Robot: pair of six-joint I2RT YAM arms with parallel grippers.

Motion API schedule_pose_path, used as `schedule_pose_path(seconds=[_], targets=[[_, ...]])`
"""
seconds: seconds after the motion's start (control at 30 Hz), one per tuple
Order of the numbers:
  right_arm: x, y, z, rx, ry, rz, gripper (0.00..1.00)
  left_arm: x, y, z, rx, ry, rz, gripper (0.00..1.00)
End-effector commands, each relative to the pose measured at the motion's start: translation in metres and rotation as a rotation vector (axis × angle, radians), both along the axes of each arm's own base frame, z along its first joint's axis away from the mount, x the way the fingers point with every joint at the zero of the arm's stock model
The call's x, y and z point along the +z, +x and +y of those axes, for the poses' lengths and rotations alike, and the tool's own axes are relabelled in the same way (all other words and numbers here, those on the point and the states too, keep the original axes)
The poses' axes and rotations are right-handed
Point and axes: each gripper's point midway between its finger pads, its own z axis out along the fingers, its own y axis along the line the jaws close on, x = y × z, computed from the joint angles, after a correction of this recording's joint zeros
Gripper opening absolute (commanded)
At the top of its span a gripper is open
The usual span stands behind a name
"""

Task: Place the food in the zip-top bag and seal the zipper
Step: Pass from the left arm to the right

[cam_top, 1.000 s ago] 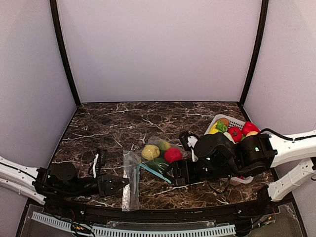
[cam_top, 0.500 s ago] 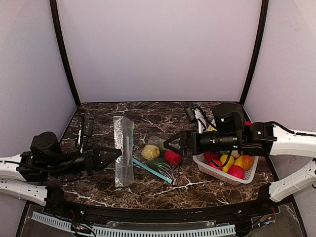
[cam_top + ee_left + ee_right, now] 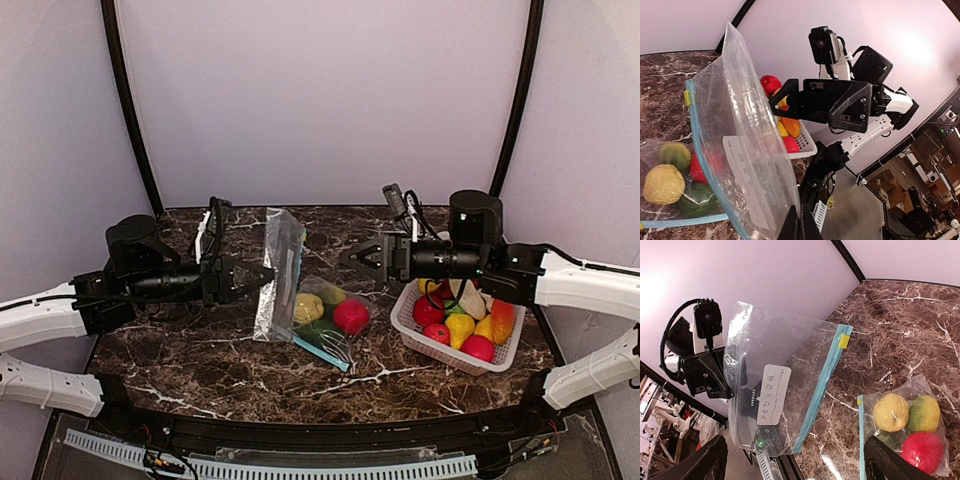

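Observation:
My left gripper (image 3: 262,276) (image 3: 800,227) is shut on one edge of an empty clear zip-top bag (image 3: 280,268) (image 3: 740,145) (image 3: 775,390) with a blue zipper strip, and holds it upright above the table. My right gripper (image 3: 352,258) (image 3: 797,467) hangs open just right of that bag, facing it, nothing between its fingers. Below them a second clear bag (image 3: 325,318) (image 3: 905,425) lies on the table with a yellow, a green and a red piece of food inside. More food (image 3: 458,325), red, yellow and orange, fills the white basket (image 3: 405,322) (image 3: 807,145).
The dark marble table (image 3: 200,350) is walled by pale panels on three sides. The basket stands at the right, under my right arm. Black rails run along the table's near edge (image 3: 300,430).
My left arm has lifted the empty bag off the table, up and toward the back. My right arm has risen from beside the filled bag and now faces the hanging bag.

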Motion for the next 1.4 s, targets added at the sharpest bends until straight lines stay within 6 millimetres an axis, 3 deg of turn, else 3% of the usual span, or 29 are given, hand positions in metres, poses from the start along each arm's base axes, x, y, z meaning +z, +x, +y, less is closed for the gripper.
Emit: schedule_pose_path(seconds=[0.0, 0.27, 0.5, 0.87, 1.1, 1.37], targets=[[0.012, 0.003, -0.003, 0.057, 0.097, -0.054, 0.92, 0.05, -0.009, -0.008, -0.184, -0.156, -0.103, 0.01], [0.026, 0.007, 0.001, 0.117, 0.191, -0.102, 0.88, 0.079, -0.029, -0.011, -0.394, -0.223, -0.187, 0.01], [0.047, 0.003, 0.008, 0.186, 0.253, -0.157, 0.79, 0.098, -0.049, -0.01, -0.531, -0.271, -0.204, 0.01], [0.088, -0.02, 0.004, 0.301, 0.367, -0.29, 0.62, 0.096, -0.057, -0.007, -0.57, -0.277, -0.199, 0.01], [0.096, -0.024, 0.003, 0.315, 0.385, -0.32, 0.56, 0.097, -0.06, -0.005, -0.582, -0.289, -0.201, 0.01], [0.096, -0.014, 0.006, 0.279, 0.374, -0.326, 0.57, 0.098, -0.064, -0.002, -0.596, -0.31, -0.193, 0.01]])
